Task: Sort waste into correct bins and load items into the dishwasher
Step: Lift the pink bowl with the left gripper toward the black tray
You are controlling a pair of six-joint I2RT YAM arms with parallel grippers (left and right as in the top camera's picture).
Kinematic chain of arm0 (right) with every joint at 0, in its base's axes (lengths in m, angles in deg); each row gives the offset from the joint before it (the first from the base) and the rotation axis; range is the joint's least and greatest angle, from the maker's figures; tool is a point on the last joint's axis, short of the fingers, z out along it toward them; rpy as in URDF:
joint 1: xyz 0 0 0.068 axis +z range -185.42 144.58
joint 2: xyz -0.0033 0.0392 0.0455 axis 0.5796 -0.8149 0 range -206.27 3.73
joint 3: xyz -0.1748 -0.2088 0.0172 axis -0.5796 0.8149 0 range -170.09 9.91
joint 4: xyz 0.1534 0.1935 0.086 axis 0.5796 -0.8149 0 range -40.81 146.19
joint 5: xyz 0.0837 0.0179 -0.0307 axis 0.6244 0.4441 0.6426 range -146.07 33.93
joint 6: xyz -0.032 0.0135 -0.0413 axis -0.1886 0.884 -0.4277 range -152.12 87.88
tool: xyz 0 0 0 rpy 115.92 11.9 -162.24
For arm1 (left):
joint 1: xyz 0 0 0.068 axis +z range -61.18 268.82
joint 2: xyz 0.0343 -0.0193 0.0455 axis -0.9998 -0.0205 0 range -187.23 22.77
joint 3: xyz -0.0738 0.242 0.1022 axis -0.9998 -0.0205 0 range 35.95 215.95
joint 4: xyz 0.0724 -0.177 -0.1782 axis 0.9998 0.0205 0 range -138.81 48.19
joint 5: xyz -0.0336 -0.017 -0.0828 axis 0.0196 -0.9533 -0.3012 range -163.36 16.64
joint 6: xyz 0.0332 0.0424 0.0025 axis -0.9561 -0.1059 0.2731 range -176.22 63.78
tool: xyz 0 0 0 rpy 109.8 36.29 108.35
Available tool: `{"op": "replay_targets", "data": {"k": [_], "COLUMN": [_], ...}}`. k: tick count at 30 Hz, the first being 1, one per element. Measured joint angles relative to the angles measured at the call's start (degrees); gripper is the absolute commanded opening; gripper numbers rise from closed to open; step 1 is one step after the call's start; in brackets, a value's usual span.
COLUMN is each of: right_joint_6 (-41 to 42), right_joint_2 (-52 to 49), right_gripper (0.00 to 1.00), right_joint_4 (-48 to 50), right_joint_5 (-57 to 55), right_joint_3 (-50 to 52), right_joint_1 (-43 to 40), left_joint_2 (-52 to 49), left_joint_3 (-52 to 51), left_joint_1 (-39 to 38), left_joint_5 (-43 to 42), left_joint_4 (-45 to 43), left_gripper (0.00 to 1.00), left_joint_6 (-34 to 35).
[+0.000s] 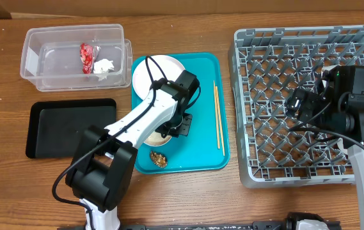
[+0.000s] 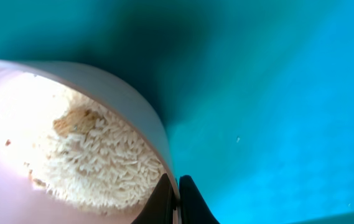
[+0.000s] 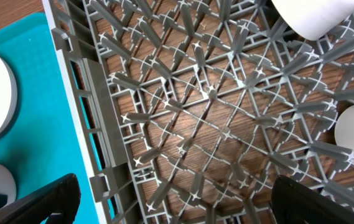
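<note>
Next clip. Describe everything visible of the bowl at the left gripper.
The bowl is small, round and pale, with a smooth, thin wall that looks like ceramic or plastic. It sits upright, apparently resting on the teal tray, and holds white rice grains and a small brown scrap. The left gripper has its jaws closed on the rim, one inside and one outside.

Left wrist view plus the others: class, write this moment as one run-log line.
left tool: shut on rice bowl rim | right tool: open over dish rack | wrapper, tissue: in tub
</note>
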Motion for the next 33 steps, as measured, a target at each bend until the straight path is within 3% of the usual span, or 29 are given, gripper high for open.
{"op": "replay_targets", "data": {"k": [13,17,24,33], "right_joint_6": [0.0,0.0,0.0,0.0], "right_joint_2": [0.0,0.0,0.02,0.0], "right_gripper": [1.0,1.0,1.0,1.0], "right_joint_4": [0.04,0.07,0.04,0.04], "right_joint_5": [0.02,-0.22,-0.24,-0.31], "right_joint_3": [0.0,0.0,0.0,0.0], "right_joint_1": [0.02,0.02,0.02,0.0], "left_joint_2": [6.23,9.97,11.17,11.17], "left_joint_3": [6.99,7.23,7.28,0.74], "left_joint_1": [4.39,11.39,27.93,48.96], "left_joint_5": [-1.07,-3.08,-13.66,-32.37], "left_joint_4": [8.13,10.16,9.75,0.61], "left_gripper": [0.04,0.04,0.04,0.04], "left_joint_6": [0.0,-0.44,-7.43,-17.35]}}
